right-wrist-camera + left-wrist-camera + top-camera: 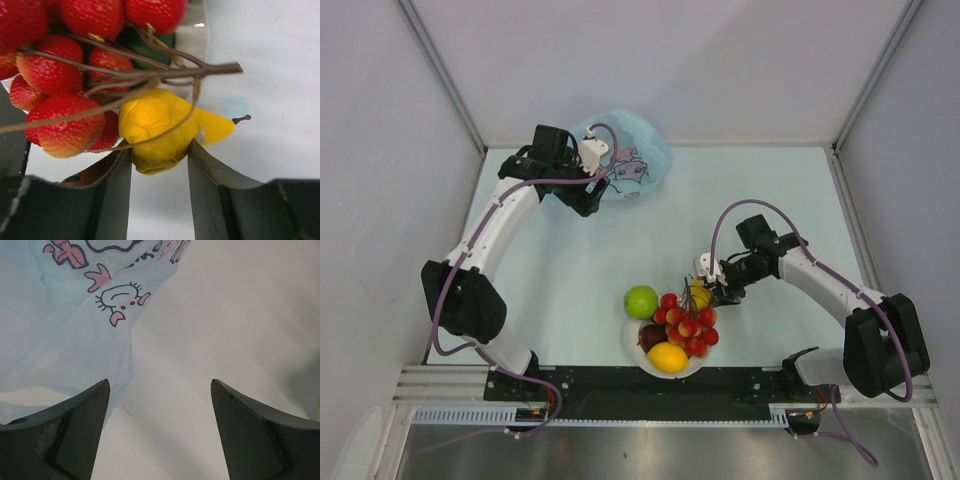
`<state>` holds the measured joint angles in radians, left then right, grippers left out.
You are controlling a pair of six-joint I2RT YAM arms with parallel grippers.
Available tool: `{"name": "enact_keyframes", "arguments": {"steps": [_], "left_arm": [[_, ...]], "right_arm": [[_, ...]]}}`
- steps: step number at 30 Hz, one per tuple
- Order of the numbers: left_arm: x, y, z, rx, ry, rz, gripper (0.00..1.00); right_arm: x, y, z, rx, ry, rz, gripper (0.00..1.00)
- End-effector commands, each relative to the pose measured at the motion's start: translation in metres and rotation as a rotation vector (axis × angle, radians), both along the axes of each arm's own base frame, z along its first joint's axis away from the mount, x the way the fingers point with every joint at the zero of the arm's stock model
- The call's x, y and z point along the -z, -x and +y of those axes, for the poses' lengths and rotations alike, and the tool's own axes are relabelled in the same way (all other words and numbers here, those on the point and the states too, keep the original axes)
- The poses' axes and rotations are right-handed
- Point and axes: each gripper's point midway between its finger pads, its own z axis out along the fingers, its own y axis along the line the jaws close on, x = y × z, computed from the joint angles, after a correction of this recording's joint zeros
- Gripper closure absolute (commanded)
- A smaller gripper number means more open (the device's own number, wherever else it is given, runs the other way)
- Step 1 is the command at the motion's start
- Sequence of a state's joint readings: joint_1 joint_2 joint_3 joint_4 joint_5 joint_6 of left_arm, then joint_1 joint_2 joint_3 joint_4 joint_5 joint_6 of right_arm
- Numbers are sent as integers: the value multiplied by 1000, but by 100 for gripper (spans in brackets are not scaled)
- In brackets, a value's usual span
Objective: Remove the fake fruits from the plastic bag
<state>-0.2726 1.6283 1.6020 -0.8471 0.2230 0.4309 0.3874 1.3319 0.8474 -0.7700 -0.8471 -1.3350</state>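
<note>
The light-blue plastic bag (638, 160) with its pink cartoon print lies crumpled at the back edge of the table. My left gripper (588, 198) stands open beside it, with nothing between its fingers; in the left wrist view the plastic bag (65, 335) fills the upper left and my left gripper (159, 384) frames bare table. My right gripper (708, 291) is shut on a wrinkled yellow fake fruit (155, 125) with a dark stem, right beside the red bunch (55, 75). Its twigs cross the yellow fruit. My right gripper (160, 147) pinches the fruit's lower part.
A white bowl (630, 343) near the front edge holds a lemon (668, 357), a dark red round fruit (651, 335) and the red bunch (687, 322). A green apple (641, 301) sits at its far left rim. Something dark green (150, 49) shows behind the bunch.
</note>
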Motion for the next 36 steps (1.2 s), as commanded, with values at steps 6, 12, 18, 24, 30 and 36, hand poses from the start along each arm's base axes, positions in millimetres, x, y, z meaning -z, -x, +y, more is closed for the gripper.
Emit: {"name": "enact_keyframes", "arguments": {"steps": [6, 12, 18, 24, 30, 36], "left_arm": [[-10, 4, 3, 9, 6, -42, 13], [-13, 5, 2, 12, 9, -48, 13], [-12, 4, 2, 12, 10, -44, 13], [-12, 4, 2, 14, 8, -47, 13], [-11, 6, 2, 14, 7, -42, 13], [-10, 3, 0, 19, 20, -44, 13]], "right_arm": [[-9, 13, 13, -90, -44, 3, 67], [-4, 16, 14, -109, -36, 14, 65], [3, 19, 14, -132, -24, 29, 63], [11, 20, 12, -176, -8, 15, 55], [13, 13, 10, -162, 2, -9, 37], [7, 4, 5, -141, 5, -53, 11]]}}
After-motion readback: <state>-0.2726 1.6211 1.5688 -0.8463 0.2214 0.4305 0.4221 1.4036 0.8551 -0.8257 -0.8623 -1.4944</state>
